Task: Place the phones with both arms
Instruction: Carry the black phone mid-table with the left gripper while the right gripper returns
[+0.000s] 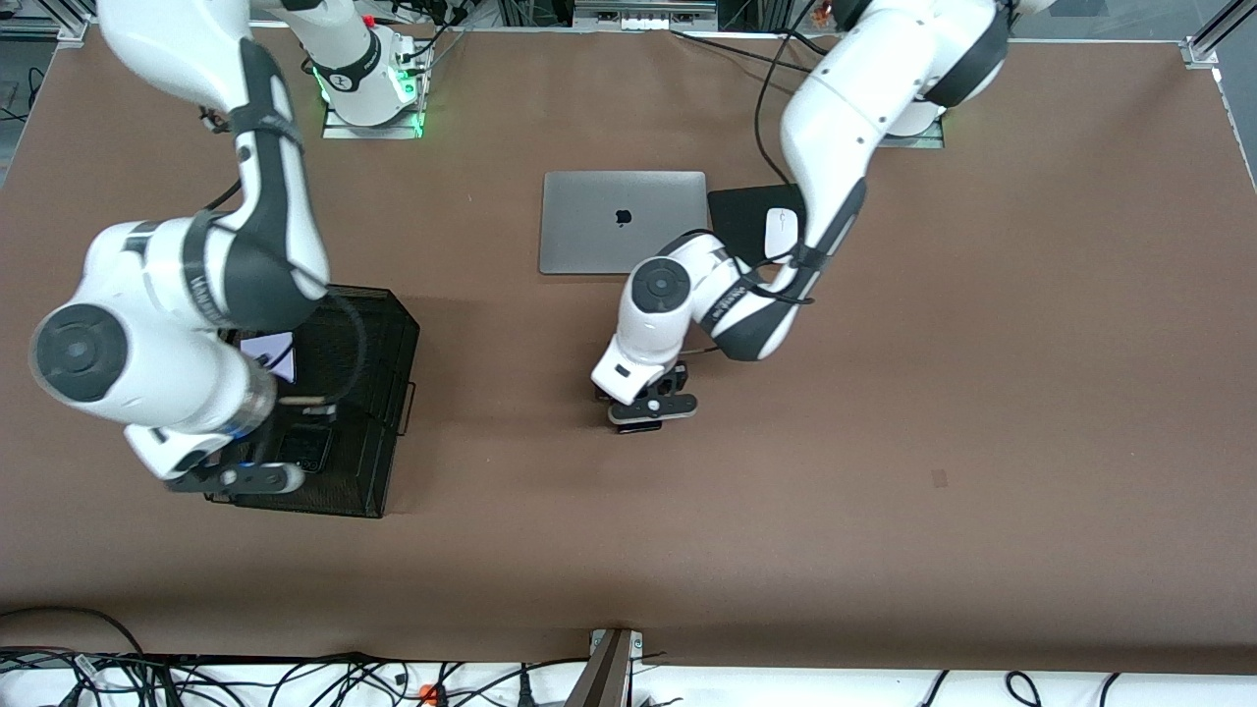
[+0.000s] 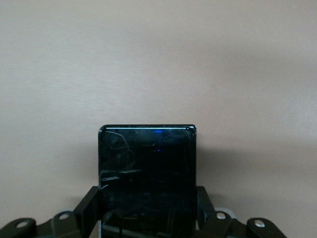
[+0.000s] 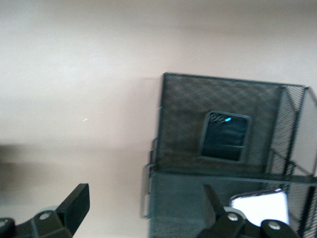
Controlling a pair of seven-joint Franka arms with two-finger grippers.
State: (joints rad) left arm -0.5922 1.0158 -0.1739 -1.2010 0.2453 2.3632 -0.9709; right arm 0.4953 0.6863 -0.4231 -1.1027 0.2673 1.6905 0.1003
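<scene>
Gripping a glossy black slab phone (image 2: 146,178), left pincer (image 2: 148,210); right pincer (image 3: 143,208) gapes over mesh basket (image 3: 218,99).

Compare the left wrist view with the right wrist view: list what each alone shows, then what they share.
Only the left wrist view: the long black phone clamped between the left gripper's fingers, over bare table.

Only the right wrist view: the black mesh tray holding the small black phone, the white phone on a higher level, and the right gripper open and empty.

Both: the brown tabletop and the viewing arm's own black fingers.
</scene>
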